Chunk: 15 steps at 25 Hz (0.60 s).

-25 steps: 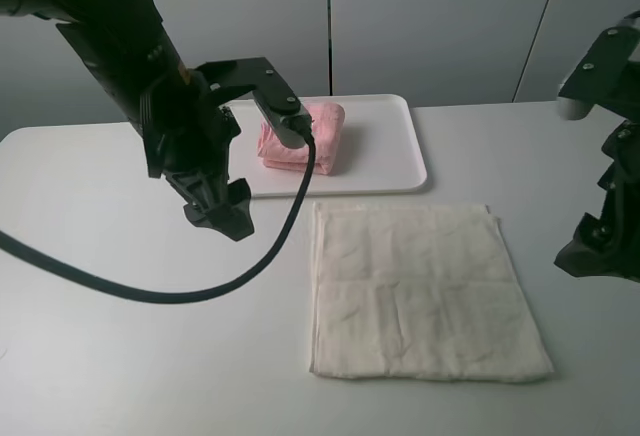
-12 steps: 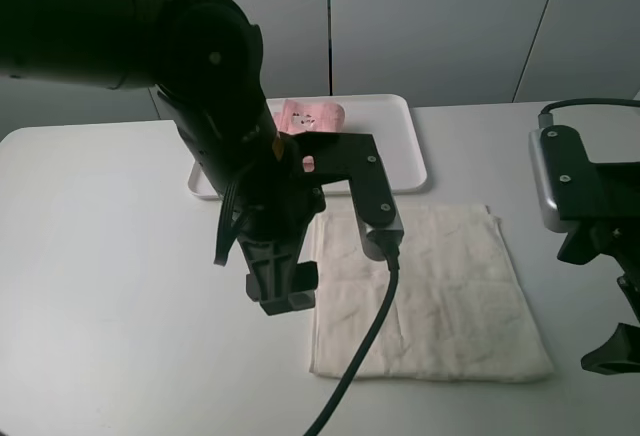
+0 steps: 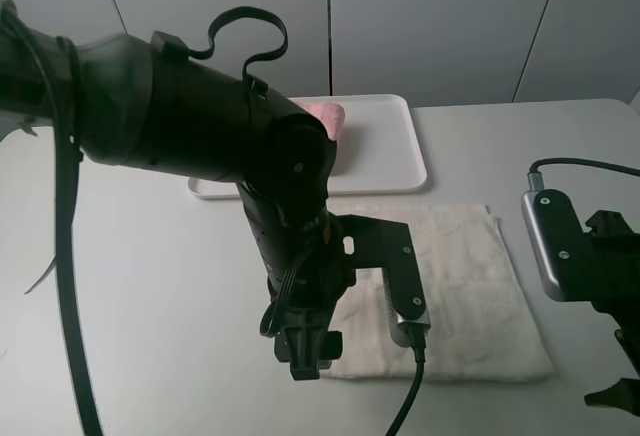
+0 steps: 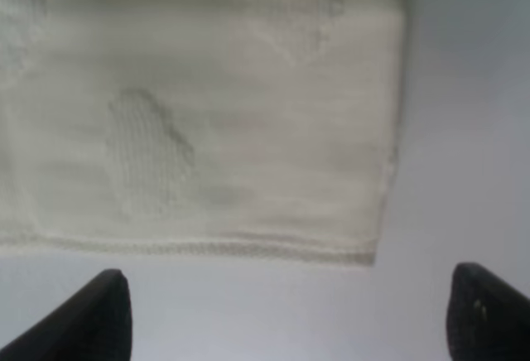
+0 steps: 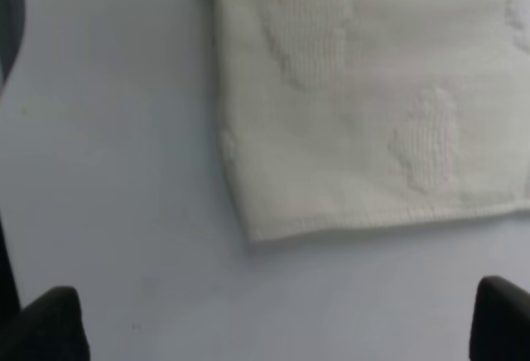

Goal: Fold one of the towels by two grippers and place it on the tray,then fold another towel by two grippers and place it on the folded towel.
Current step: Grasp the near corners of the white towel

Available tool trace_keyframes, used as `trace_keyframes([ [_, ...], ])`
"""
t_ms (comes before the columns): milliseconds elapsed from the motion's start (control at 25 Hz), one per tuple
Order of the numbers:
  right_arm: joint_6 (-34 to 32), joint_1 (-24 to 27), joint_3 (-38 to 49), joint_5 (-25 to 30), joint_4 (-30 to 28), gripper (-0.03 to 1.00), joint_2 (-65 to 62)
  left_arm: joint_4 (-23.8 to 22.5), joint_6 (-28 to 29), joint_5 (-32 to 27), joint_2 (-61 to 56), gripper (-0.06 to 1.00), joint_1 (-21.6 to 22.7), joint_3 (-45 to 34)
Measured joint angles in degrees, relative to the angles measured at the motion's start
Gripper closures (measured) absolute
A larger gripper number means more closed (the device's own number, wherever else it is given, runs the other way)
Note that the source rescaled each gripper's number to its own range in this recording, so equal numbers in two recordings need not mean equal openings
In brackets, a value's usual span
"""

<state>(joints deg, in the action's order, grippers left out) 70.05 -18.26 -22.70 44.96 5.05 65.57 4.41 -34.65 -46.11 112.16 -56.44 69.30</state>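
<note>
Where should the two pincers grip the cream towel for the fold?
At the two corners farthest from the tray, one per pincer, coming down from above. The cream towel lies flat and spread, and the left pincer and right pincer each hang open just off a hemmed corner.

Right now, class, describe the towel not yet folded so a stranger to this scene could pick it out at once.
On the white table, find the white tray at the far side. Just in front of it lies the cream towel, spread flat. Unlike the pink towel on the tray, it is unfolded and pale.
</note>
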Motion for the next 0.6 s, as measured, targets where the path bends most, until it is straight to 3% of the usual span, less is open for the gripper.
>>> trace_keyframes([
  [600, 4.43, 0.0, 3.09, -6.92, -3.25, -0.03, 4.99, 0.13, -0.86, 1.37, 1.93, -0.04, -2.94, -0.79],
])
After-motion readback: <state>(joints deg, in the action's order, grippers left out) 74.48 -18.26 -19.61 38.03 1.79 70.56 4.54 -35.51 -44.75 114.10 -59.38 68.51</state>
